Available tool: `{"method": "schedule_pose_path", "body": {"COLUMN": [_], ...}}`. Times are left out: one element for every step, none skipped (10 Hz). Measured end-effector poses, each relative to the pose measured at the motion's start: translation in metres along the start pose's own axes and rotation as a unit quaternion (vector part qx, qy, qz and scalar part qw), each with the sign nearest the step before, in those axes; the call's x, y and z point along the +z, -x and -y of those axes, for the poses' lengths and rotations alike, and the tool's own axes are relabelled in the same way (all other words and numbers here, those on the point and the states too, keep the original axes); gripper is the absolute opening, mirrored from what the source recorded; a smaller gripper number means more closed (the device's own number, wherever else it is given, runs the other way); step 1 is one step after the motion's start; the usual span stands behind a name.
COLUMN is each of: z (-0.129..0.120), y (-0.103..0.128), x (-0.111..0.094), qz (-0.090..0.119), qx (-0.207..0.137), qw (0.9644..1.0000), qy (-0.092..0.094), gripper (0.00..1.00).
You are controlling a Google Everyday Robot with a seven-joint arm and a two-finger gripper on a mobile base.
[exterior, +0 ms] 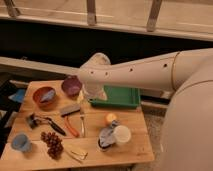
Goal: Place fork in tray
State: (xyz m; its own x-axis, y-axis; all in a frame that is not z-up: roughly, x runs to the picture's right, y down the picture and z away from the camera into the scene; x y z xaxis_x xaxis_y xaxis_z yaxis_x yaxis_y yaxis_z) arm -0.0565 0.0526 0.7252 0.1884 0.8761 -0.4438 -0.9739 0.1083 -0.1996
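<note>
The tool (94, 93) hangs above the left end of the green tray (126, 103), its grip impossible to tell, while the fork (82, 120) lies on the tabletop (132, 149) just beside the orange-handled utensil (73, 128).

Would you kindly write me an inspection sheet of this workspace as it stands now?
Surface: wooden table, crowded.
Job's things: fork lies on the table beside the orange-handled tool; green tray at the back, fork not in it.
Clutter: purple bowl, brown bowl, grapes, blue cup, white cup.
Grippers: gripper hangs by the tray's left end.
Cables: nothing seen.
Surroundings: dark wall, railing posts behind.
</note>
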Motion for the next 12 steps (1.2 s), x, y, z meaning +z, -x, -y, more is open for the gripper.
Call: {"method": "schedule_pose_path", "body": {"z": [0.003,0.000,-0.010,-0.021,-0.029,-0.041,-0.046,-0.047,-0.048,-0.050,-0.050,-0.051], "y": [0.000,0.002,0.007,0.012,0.018,0.024,0.026,0.026,0.025,0.025,0.023,0.019], "x": [0.001,0.006,0.016,0.028,0.039,0.056,0.070,0.077,0.085,0.092,0.098,0.103], "qz": [-0.002,-0.006,-0.013,-0.022,-0.029,-0.038,-0.050,-0.057,-0.066,-0.072,-0.078,-0.085], "qx": [-0.001,-0.007,-0.016,-0.024,-0.030,-0.038,-0.044,-0.046,-0.048,-0.050,-0.050,-0.050], "qw": [1.0000,1.0000,0.9998,0.9995,0.9991,0.9985,0.9977,0.9972,0.9965,0.9959,0.9954,0.9949], "qy": [-0.002,-0.001,0.003,0.005,0.006,0.010,0.013,0.015,0.019,0.022,0.023,0.023], "gripper": [0.80,0.80,0.80,0.80,0.80,0.80,0.80,0.80,0.80,0.80,0.80,0.80]}}
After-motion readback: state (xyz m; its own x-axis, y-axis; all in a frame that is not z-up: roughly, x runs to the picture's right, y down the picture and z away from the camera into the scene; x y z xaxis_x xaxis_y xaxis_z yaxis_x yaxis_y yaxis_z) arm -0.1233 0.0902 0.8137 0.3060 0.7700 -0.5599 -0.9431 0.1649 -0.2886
